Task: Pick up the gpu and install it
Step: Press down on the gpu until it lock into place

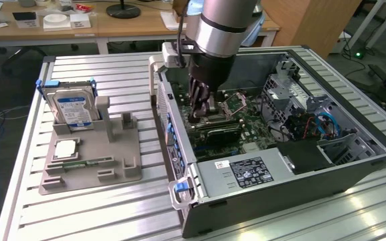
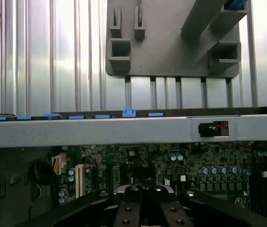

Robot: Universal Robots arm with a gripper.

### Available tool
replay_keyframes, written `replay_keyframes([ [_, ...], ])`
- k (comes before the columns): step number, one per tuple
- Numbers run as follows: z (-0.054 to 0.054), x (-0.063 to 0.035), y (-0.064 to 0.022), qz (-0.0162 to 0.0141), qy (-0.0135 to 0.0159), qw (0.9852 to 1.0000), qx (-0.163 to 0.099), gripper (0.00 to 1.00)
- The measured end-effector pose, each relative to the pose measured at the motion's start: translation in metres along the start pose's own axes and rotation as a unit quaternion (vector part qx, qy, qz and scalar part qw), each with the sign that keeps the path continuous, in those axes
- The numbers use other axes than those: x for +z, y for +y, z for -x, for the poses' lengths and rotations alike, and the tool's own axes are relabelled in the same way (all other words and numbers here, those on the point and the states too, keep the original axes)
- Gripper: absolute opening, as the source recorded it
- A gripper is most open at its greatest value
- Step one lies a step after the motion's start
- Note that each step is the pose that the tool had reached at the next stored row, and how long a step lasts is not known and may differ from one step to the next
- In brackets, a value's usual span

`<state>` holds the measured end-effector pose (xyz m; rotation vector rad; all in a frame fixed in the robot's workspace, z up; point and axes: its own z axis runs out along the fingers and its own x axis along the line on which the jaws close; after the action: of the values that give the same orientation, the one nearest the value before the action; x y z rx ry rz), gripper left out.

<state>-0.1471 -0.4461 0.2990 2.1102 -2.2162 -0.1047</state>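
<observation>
The work happens on a ribbed metal table (image 1: 112,211) in an office room. Near its left edge in the exterior view stands a grey holder (image 1: 89,155) that carries the hard drive (image 1: 74,108); I see no large card left in it. To the right lies the open computer case (image 1: 293,165). The gripper (image 1: 200,113) is high inside it, fingers pressed together, well above the motherboard (image 2: 171,163). A dark card beside it may be the gpu (image 1: 214,133), apparently already seated.

Lab or workshop indicated: ribbed aluminium workbench (image 1: 112,211), opened computer case (image 1: 300,165), grey parts fixture (image 1: 89,160), cluttered wooden desks (image 1: 112,27) seen behind.
</observation>
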Motion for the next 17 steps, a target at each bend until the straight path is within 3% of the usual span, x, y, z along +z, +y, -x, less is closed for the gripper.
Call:
replay_keyframes([
  [3, -0.001, 0.0006, 0.0046, -0.0046, -0.0001, 1.0000, -0.001, 0.11],
  [6, -0.002, 0.0030, 0.0122, -0.0067, -0.0002, 1.0000, -0.001, 0.11],
  [10, -0.003, 0.0073, 0.0179, -0.0081, -0.0003, 1.0000, -0.001, 0.11],
  [17, -0.005, 0.0090, 0.0174, -0.0089, -0.0001, 1.0000, -0.002, 0.11],
])
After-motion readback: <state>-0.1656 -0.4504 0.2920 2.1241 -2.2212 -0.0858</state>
